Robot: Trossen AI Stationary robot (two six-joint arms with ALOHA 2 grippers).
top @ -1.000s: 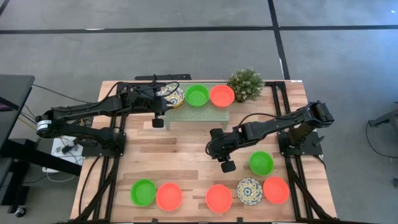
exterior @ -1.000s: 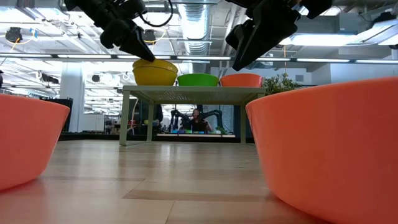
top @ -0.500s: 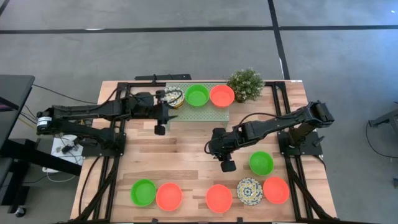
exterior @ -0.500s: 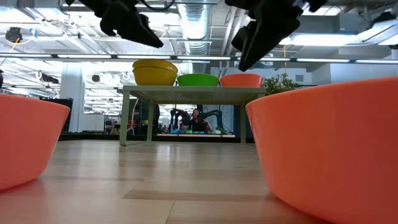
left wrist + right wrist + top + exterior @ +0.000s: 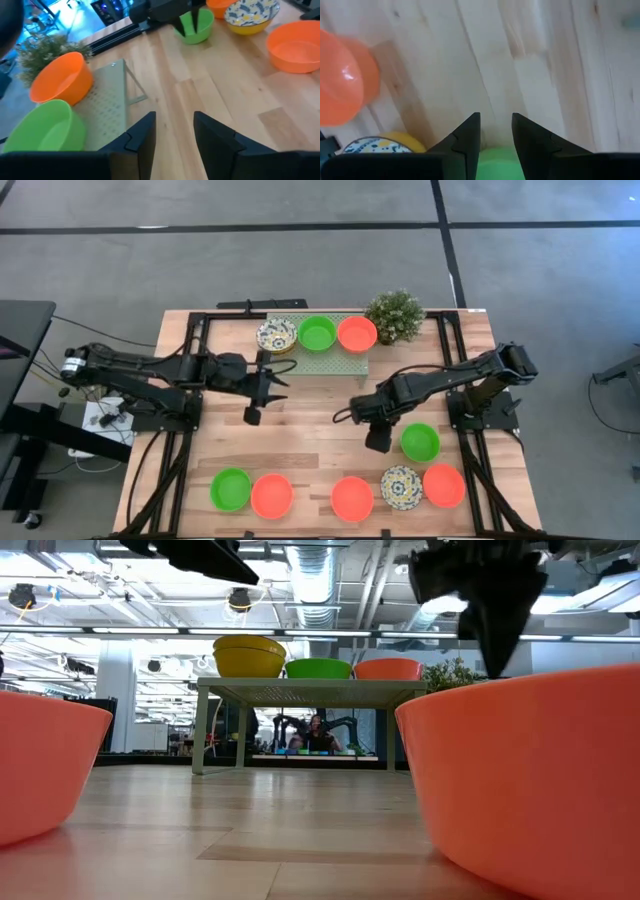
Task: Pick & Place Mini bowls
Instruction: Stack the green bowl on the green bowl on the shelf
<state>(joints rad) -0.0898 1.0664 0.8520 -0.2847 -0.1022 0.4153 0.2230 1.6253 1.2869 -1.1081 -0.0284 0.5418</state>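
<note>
Left pincer (image 5: 272,383) released (empty) beside riser (image 5: 318,360); right pincer (image 5: 378,442) parted by green bowl (image 5: 420,442).

Four bowls (image 5: 317,333) sit on my raised shelf (image 5: 318,360) at upper centre, plant (image 5: 395,314) right of them; six bowls (image 5: 351,497) lower down.

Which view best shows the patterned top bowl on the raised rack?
The high view: the patterned bowl shows its ornate inside, left of the green bowl on the rack. The low view shows only its yellow outside. Neither wrist view shows it.
</note>
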